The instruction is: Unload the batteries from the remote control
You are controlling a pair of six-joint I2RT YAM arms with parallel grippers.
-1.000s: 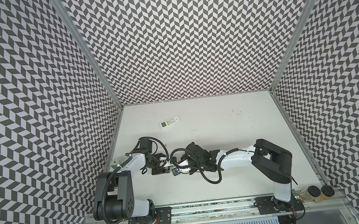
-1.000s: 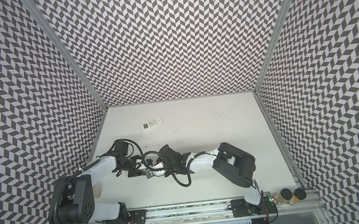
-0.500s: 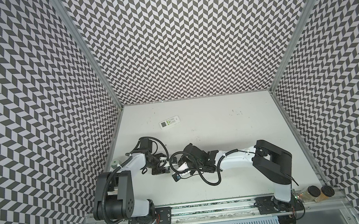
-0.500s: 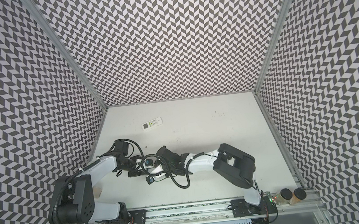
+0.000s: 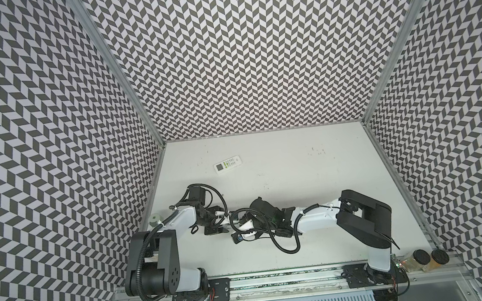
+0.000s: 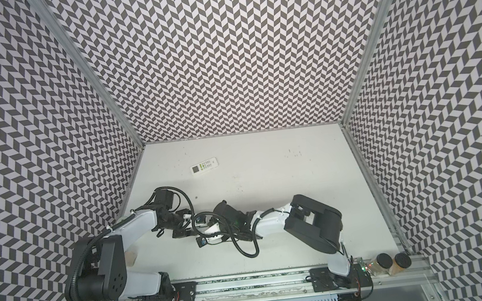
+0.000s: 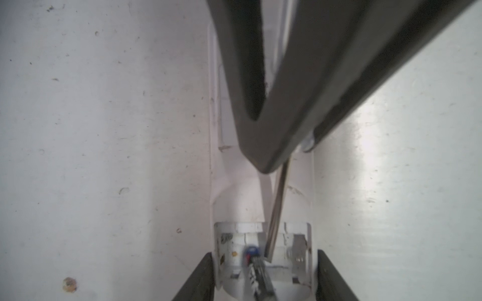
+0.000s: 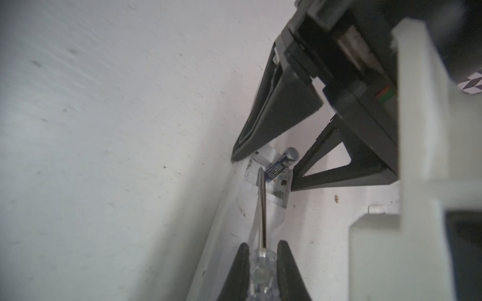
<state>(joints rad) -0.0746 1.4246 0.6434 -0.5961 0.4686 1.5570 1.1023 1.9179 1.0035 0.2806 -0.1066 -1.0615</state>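
Black-and-white chevron walls [image 5: 238, 50] on three sides, scuffed white tabletop [image 5: 313, 186], aluminium front rail [image 5: 283, 276]

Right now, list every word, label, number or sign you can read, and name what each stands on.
None can be read.
White remote control with green buttons: key print too small.
Dark cylindrical battery with a blue end: pale label marks, blurred.
White opened remote control: small marks in its compartment, blurred.
Clear-handled metal screwdriver: no marking seen.
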